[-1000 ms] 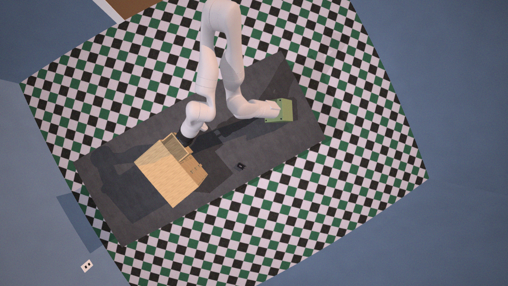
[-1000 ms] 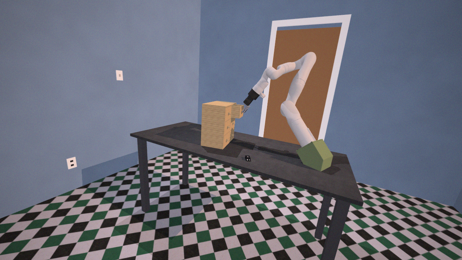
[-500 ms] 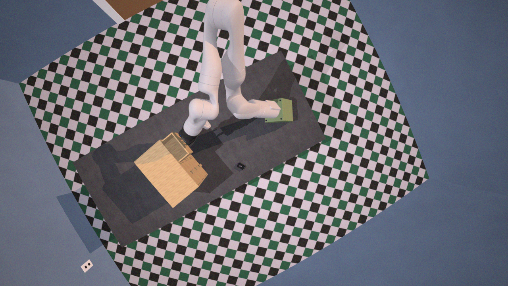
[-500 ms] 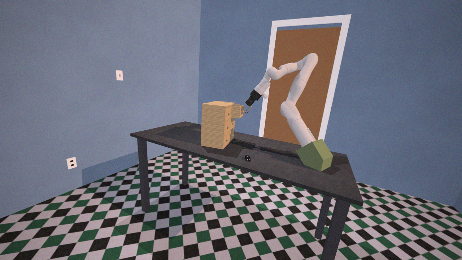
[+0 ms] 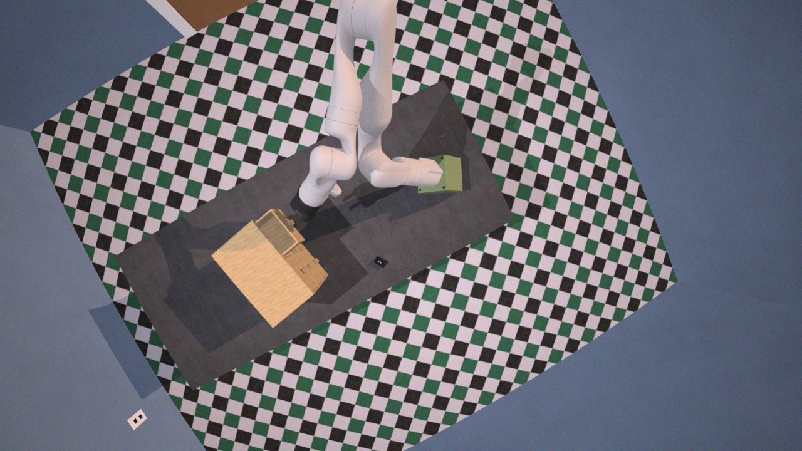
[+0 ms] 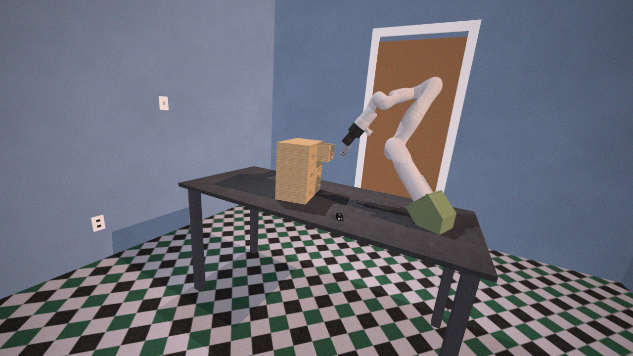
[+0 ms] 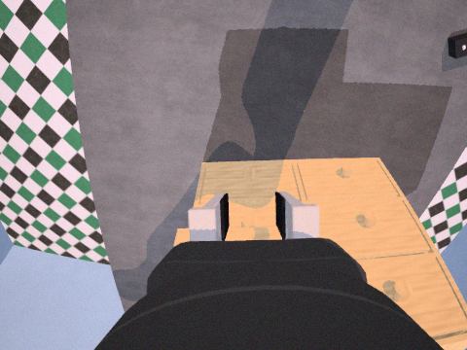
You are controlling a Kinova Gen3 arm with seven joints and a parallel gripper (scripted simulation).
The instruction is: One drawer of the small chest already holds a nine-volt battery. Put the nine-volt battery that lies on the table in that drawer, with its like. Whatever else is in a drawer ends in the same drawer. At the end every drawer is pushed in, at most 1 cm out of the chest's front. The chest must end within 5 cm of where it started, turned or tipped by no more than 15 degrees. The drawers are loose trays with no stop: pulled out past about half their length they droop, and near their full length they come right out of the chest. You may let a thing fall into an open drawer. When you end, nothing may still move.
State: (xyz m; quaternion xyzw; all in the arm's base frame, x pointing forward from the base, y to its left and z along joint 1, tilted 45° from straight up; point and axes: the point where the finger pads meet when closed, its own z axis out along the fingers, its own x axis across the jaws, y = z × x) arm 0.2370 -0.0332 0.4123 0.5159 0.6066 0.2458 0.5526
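"Dark bench (image 5: 482, 207) (image 6: 398, 234) (image 7: 146, 73), battery (image 5: 381, 262) (image 6: 339, 216) (image 7: 458, 46) lying on it — and the claw (image 5: 302, 217) (image 6: 343, 152) (image 7: 252, 209)?"

"Parted, gripping nothing, near the pulled-out drawer (image 5: 295, 247) (image 6: 331, 152) (image 7: 229, 175). Backing straight off seemed wisest — no snagging its knob."

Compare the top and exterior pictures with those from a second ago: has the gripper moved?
Yes. Against the chest, the gripper has moved away, backing off from the pulled-out drawer's front.
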